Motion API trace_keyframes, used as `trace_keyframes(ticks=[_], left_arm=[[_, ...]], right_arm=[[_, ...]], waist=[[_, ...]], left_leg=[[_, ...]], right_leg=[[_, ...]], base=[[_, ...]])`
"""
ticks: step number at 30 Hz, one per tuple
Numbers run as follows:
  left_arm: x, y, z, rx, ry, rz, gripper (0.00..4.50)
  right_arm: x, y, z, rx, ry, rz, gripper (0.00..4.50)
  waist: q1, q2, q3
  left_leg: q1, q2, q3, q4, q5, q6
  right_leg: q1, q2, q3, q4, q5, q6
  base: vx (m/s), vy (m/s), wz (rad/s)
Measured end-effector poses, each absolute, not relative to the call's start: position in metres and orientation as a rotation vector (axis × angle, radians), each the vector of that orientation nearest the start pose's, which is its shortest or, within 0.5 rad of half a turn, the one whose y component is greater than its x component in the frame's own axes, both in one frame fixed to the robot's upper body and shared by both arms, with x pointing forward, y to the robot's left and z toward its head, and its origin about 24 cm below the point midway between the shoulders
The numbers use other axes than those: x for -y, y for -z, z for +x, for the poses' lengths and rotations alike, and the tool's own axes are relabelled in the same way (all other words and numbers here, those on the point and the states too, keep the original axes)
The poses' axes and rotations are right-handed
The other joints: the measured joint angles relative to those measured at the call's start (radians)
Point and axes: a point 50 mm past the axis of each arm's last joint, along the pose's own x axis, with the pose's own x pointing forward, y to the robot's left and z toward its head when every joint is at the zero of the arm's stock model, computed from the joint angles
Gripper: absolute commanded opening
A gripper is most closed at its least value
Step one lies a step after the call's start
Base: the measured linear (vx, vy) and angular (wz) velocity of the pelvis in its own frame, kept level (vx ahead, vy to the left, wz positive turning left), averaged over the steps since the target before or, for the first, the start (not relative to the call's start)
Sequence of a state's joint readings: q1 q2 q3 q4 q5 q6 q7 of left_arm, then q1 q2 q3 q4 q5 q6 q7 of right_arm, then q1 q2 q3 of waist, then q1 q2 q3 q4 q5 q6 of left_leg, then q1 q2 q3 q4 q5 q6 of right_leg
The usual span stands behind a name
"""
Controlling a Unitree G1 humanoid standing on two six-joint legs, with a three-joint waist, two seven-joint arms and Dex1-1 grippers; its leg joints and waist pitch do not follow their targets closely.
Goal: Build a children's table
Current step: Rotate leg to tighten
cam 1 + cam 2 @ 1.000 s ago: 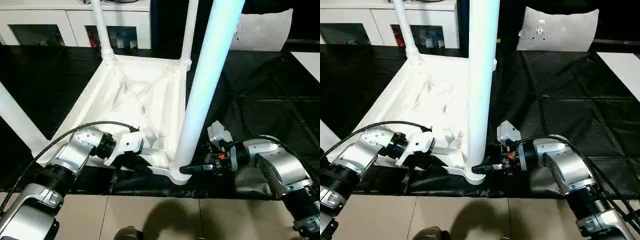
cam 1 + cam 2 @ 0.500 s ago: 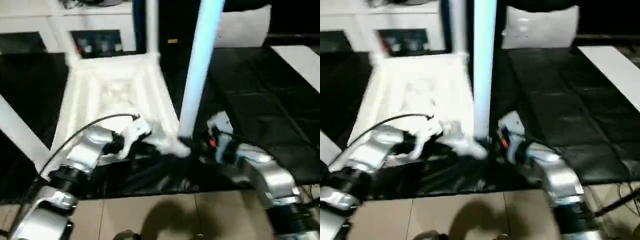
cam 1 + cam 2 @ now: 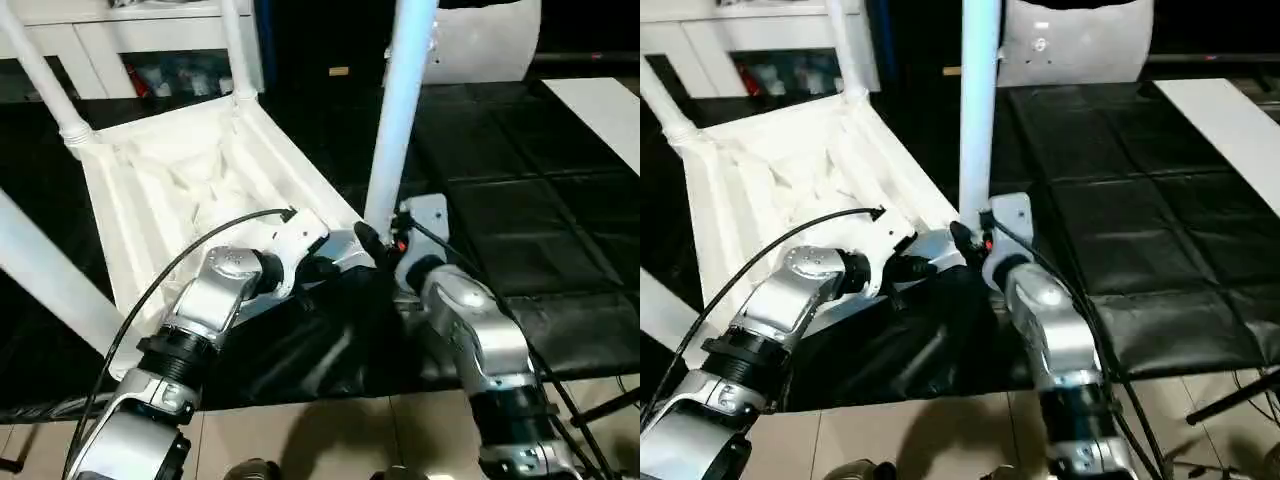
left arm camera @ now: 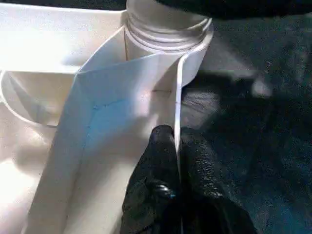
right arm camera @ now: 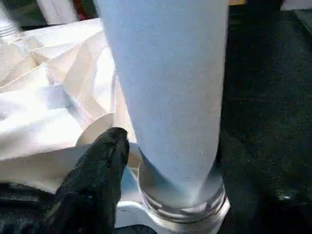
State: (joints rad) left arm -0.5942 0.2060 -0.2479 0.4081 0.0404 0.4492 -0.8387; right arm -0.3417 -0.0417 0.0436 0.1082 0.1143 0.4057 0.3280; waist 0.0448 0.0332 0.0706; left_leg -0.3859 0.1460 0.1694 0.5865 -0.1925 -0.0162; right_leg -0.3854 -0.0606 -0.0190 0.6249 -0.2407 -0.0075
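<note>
Upside-down white tabletop (image 3: 190, 190) fills the frame's centre-left, legs pointing up. Left gripper (image 4: 176, 146) pinches its rim wall, likely steadying it. Right gripper (image 5: 105, 161) sits beside the near leg (image 3: 400, 110); its opening is unclear.

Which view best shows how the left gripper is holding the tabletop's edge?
The left wrist view: the left gripper pinches the thin side wall of the tabletop just below the corner socket. In both eye views the gripper sits small beside the near leg, its grip hidden.
</note>
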Motion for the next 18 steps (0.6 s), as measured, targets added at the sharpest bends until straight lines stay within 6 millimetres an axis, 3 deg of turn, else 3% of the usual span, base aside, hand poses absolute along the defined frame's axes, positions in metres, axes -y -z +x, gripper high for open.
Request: trace_keyframes(ticks=[4,8,10,17,18], left_arm=[[-0.102,-0.064,0.321,-0.434,1.084,0.346,0.00],[-0.116,-0.064,0.316,-0.418,1.178,0.394,0.00],[-0.124,-0.064,0.313,-0.420,1.242,0.430,0.00],[-0.141,-0.067,0.304,-0.464,1.459,0.461,0.00],[-0.142,-0.067,0.303,-0.469,1.477,0.461,0.00]], right_arm=[[0.118,-0.069,0.296,-0.174,-0.637,0.024,3.67],[0.129,-0.072,0.287,-0.162,-0.809,-0.014,3.73],[0.139,-0.075,0.284,-0.168,-0.899,-0.051,4.06],[0.153,-0.090,0.273,-0.205,-1.268,-0.153,4.06],[0.153,-0.091,0.272,-0.203,-1.295,-0.153,3.89]], waist=[[0.003,0.000,0.001],[0.002,-0.003,0.004],[0.004,-0.004,0.005],[0.038,-0.009,0.008],[0.042,-0.009,0.009]], left_leg=[[0.000,0.001,0.000,0.000,0.000,0.000],[0.000,0.001,0.000,0.000,0.000,-0.001],[0.000,0.001,0.000,0.000,0.000,-0.001],[-0.002,0.001,0.001,0.003,-0.001,0.001],[-0.002,0.001,0.001,0.003,-0.001,0.001]], right_leg=[[0.000,0.001,0.000,-0.001,0.000,0.000],[0.000,0.001,0.000,-0.001,0.000,0.000],[0.000,0.001,0.000,-0.001,0.000,0.000],[0.001,0.000,0.000,-0.002,0.000,0.000],[0.001,0.000,0.000,-0.002,0.000,0.000]], base=[[0.000,0.000,0.00],[0.000,0.000,0.00],[0.000,0.000,0.00],[0.000,0.000,0.00],[0.000,0.000,0.00]])
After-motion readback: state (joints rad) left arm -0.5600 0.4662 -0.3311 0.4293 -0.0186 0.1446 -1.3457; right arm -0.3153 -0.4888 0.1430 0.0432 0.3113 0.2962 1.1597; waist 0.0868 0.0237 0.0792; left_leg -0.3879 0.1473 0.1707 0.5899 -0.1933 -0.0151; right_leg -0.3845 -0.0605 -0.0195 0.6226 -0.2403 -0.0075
